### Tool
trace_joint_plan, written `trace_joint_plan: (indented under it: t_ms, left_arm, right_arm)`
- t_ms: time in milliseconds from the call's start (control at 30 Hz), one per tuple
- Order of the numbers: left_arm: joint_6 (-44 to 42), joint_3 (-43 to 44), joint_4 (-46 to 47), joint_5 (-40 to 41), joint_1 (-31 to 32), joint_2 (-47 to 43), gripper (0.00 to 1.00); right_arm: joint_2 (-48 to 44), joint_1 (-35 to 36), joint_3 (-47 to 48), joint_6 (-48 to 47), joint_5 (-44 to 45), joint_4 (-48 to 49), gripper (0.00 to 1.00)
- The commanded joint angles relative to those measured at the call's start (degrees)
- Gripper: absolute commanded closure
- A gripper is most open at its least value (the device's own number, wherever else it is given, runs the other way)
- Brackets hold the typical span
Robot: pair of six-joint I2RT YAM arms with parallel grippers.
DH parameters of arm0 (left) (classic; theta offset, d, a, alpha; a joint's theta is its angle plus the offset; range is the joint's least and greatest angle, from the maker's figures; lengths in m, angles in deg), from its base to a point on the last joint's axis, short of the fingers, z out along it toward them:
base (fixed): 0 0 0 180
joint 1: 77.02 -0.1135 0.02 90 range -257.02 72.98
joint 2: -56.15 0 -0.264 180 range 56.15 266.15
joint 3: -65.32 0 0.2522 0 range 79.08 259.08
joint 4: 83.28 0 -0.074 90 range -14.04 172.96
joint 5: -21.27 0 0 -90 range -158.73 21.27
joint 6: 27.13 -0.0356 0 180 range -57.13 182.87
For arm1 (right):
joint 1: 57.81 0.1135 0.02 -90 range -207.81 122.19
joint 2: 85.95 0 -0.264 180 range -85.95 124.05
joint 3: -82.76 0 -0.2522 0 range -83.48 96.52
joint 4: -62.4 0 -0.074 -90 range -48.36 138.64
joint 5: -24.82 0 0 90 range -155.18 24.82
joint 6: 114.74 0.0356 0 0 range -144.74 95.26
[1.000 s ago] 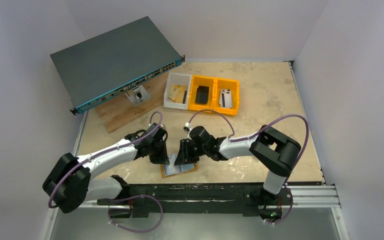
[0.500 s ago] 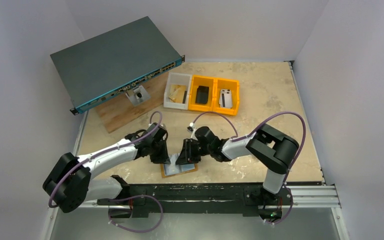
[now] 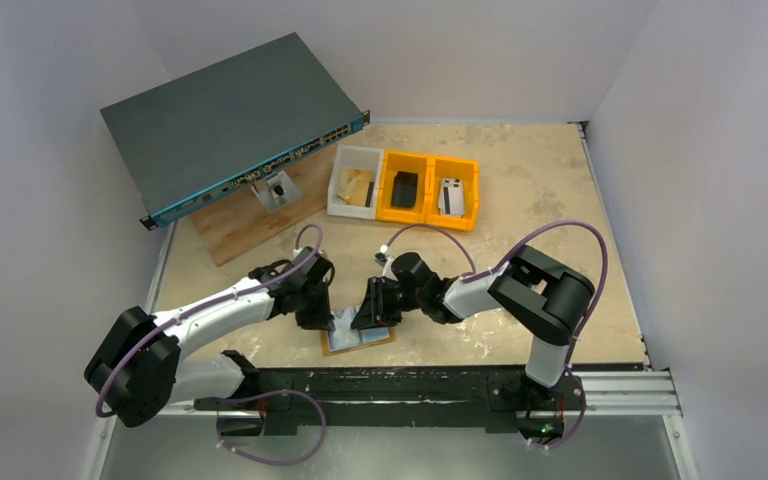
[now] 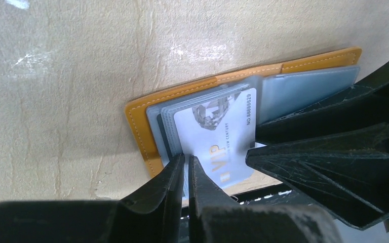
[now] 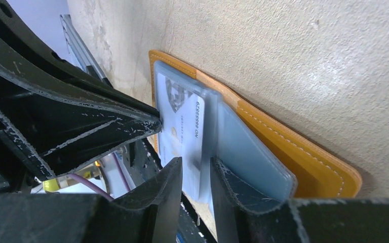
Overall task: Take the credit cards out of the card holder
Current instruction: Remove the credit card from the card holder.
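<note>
- At the table's [image 3: 540,200] near edge, the left gripper [image 4: 186,172] is held closed, apparently on the white card [image 4: 218,136].
- The right gripper [image 5: 196,183] is set with its fingers slightly apart astride the card holder [image 5: 304,157]; whether they are clamped cannot be told.
- The right arm's elbow [image 3: 545,290] is shifted leftward since a second ago.

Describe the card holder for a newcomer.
On the table, look at the near edge, where the left gripper and right gripper meet. The card holder lies open beneath them. Unlike the orange bins behind, it is flat tan leather, blue-grey inside.
</note>
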Motion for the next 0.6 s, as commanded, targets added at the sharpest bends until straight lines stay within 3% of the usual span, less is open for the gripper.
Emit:
trace_joint_plan:
  t_ms: [0,367,567]
  left_arm:
    - [-1.19,1.37,2.39,-1.05,-0.31,2.36,0.93]
    - [-1.04,2.12,3.33,-1.43,-0.26,5.99,0.96]
    - [-0.17,1.90,3.09,-0.87,-0.28,8.25,1.00]
  right_arm:
    - [1.90,-0.36,-1.06,-1.11,2.12,-1.95,0.72]
    - [2.10,-1.26,-1.66,-1.05,1.23,-0.35,0.72]
    - [2.65,-3.75,-5.93,1.52,-2.97,9.79,0.72]
